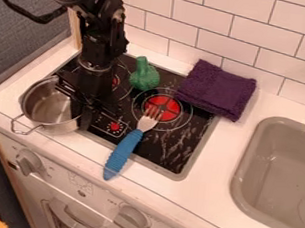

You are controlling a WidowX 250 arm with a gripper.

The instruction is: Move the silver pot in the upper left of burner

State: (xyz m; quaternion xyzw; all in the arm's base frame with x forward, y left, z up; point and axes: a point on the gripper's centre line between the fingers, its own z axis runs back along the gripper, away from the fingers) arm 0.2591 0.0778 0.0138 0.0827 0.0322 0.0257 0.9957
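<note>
Not finished, judging by the layout. Find the pot [38,107] at the left of the scene, by the near part of the stove's [172,150] left edge, upright, with its wire handle [24,127] toward the near left. Needs to sit farther off and more to the right, on the far-left burner [115,82]. Note the gripper [85,111] down at the pot's right side, close to the rim. Cannot tell whether apart, together or clamped on the rim. Looks like the grasping stage, at a guess, with the whole carry left. Make sure of the hold, lift, shift far and right, set down flat on the burner, then release and back off. Watch for the green thing [144,76] just right of that burner. No need to disturb the fork [123,153] or cloth [218,89].
</note>
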